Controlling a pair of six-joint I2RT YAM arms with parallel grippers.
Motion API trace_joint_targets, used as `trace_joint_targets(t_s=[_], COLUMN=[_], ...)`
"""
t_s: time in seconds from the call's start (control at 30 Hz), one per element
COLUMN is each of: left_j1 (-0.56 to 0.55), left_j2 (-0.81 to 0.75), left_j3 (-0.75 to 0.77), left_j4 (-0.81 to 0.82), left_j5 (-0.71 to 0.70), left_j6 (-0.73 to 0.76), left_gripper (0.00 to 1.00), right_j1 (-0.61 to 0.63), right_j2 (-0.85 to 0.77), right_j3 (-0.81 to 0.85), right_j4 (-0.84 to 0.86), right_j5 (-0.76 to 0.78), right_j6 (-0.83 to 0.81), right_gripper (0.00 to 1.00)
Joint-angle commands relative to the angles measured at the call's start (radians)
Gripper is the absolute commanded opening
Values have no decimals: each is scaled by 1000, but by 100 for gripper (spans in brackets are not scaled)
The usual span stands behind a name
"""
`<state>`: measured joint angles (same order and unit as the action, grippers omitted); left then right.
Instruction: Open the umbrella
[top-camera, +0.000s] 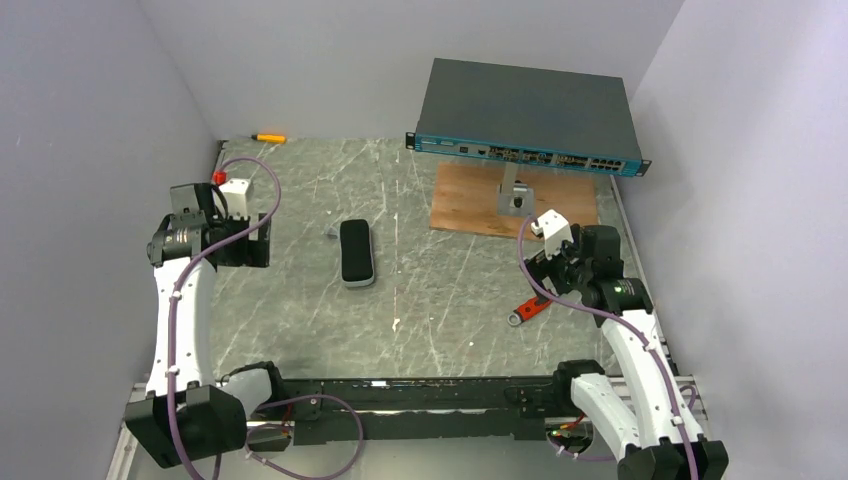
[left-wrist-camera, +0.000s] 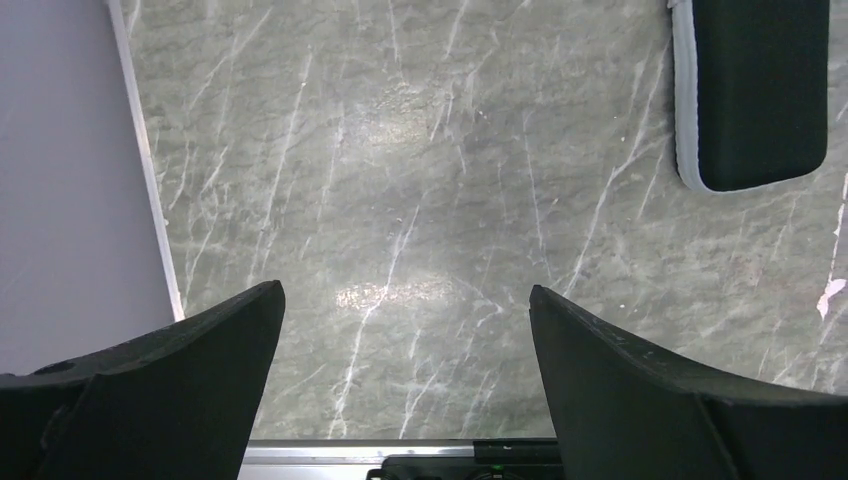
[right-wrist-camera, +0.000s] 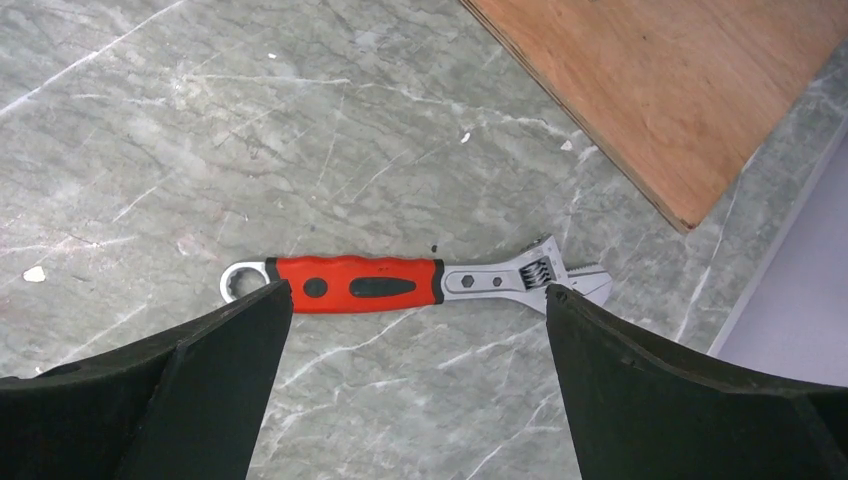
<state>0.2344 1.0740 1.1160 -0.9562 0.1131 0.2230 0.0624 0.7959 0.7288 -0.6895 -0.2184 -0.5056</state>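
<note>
The umbrella (top-camera: 356, 252) lies folded on the grey marble table, a short black bundle with a pale silvery edge, near the middle left. Its end also shows at the top right of the left wrist view (left-wrist-camera: 760, 90). No shaft or handle can be made out. My left gripper (top-camera: 250, 240) is open and empty, above the table to the left of the umbrella, apart from it; it is also seen in its own wrist view (left-wrist-camera: 405, 290). My right gripper (top-camera: 540, 270) is open and empty at the right, far from the umbrella, hovering over a red-handled wrench in the right wrist view (right-wrist-camera: 418, 288).
A red-handled adjustable wrench (right-wrist-camera: 400, 285) lies just beyond my right fingertips and also shows in the top view (top-camera: 530, 307). A wooden board (top-camera: 465, 200) with a grey stand carries a dark grey box with a teal front (top-camera: 528, 115). A white block (top-camera: 235, 190) and an orange pen (top-camera: 268, 137) sit at the back left.
</note>
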Motion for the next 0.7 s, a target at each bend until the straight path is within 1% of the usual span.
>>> trace_joint_targets(t_s=[0.0, 0.1, 0.2, 0.3, 0.47, 0.6, 0.67], left_j1=[2, -3, -12, -40, -117, -207, -228], left_j2=[33, 108, 142, 145, 148, 230, 284], left_j3=[25, 79, 85, 45, -69, -108, -114], left_j4=[-9, -53, -34, 7, 143, 210, 236], left_j5=[124, 259, 327, 356, 402, 395, 407], left_j6=[37, 43, 22, 3, -76, -124, -140], left_gripper=[98, 98, 98, 98, 98, 98, 98], right_j1=[-2, -2, -1, -1, -2, -2, -1], right_j2=[-18, 23, 53, 48, 62, 93, 101], right_j3=[-10, 13, 37, 43, 65, 88, 99], right_j4=[14, -8, -36, -40, -62, -92, -108], right_j5=[-11, 18, 28, 32, 18, -5, -13], right_j6=[-18, -38, -45, -60, -82, -84, -90], right_gripper=[100, 100, 100, 100, 100, 100, 100])
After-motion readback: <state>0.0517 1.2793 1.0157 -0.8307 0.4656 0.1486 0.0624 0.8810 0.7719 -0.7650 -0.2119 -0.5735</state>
